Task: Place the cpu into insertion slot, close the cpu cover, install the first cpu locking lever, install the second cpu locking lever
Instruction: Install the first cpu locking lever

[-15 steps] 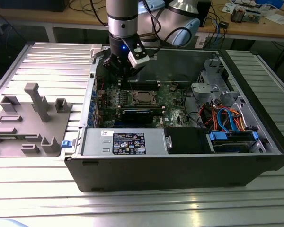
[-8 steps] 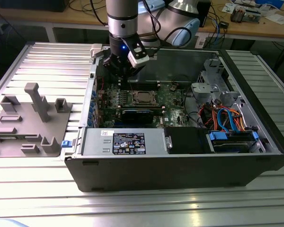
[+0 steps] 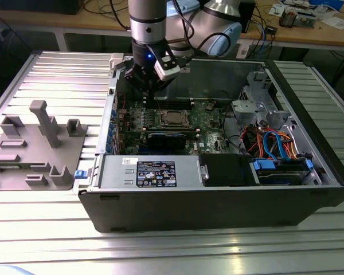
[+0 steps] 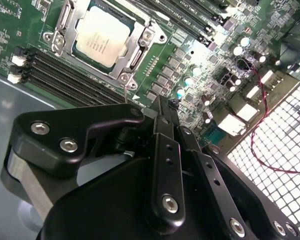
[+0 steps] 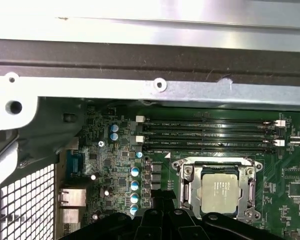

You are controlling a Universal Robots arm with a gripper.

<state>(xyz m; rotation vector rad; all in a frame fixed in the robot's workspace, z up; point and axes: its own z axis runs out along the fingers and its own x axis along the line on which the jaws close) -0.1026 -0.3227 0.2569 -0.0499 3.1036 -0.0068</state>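
The cpu [image 3: 173, 118] lies flat in the insertion slot [image 3: 160, 118] on the green board inside the open computer case, its silvery top showing in both wrist views [image 4: 101, 36] [image 5: 220, 193]. The cpu cover [image 4: 140, 47] [image 5: 189, 186] lies down around it as a silver frame. My gripper [image 3: 144, 86] hangs above the board, behind the slot and a little toward the exterior view's left. Its black fingers [image 4: 166, 145] meet at the tips with nothing between them, and the gripper [image 4: 162, 104] touches the slot's thin raised locking lever.
Long black memory slots [image 5: 210, 135] run beside the socket. The case's metal wall [image 5: 150, 65] stands close behind the gripper. Drive bays and coloured cables [image 3: 275, 143] fill the exterior view's right of the case. A grey fixture [image 3: 37, 146] sits on the table outside.
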